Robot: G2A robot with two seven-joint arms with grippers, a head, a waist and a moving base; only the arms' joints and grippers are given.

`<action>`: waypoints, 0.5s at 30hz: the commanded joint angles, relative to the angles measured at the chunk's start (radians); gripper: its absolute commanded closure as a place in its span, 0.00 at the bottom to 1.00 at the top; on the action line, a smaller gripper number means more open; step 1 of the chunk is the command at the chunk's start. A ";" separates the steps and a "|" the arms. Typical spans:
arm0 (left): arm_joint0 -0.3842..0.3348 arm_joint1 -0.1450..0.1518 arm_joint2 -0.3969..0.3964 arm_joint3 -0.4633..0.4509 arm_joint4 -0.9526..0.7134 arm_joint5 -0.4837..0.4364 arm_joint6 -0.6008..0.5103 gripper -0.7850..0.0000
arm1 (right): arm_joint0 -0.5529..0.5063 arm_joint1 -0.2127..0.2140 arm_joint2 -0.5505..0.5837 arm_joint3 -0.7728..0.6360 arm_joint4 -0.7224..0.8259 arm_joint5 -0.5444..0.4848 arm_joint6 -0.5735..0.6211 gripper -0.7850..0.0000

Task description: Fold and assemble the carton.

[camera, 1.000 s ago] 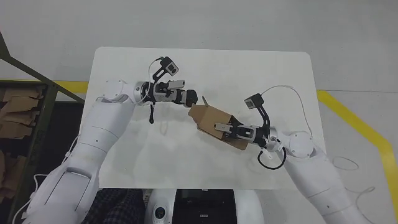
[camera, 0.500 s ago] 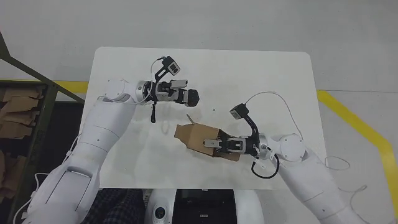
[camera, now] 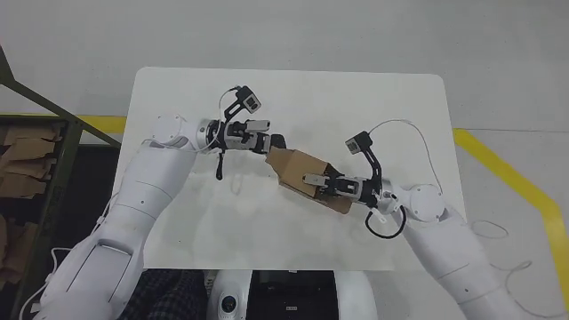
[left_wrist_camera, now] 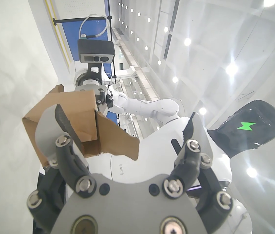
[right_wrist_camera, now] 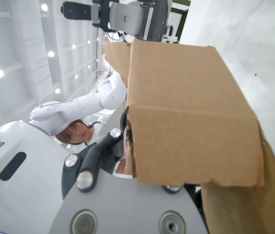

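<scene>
A brown cardboard carton hangs slanted over the middle of the white table, loose flaps at both ends. My right gripper is shut on the carton's end nearest the front right; one of its fingers shows beside the carton. My left gripper sits at the carton's far-left end, open. In the left wrist view the gripper has its fingers wide apart, one finger lying across the carton's end face, with a loose flap between them.
A dark green rack holding flat cardboard stands off the table's left edge. A yellow line runs on the floor to the right. Bare tabletop lies along the back and at the front left.
The right gripper has carried the carton back up and to the right after a dip toward the front. The left gripper has shifted slightly toward the carton's end.
</scene>
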 commanded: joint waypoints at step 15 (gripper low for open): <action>-0.009 -0.009 0.028 0.001 0.008 0.015 -0.005 0.00 | 0.009 -0.003 -0.003 0.017 0.017 -0.001 -0.005 1.00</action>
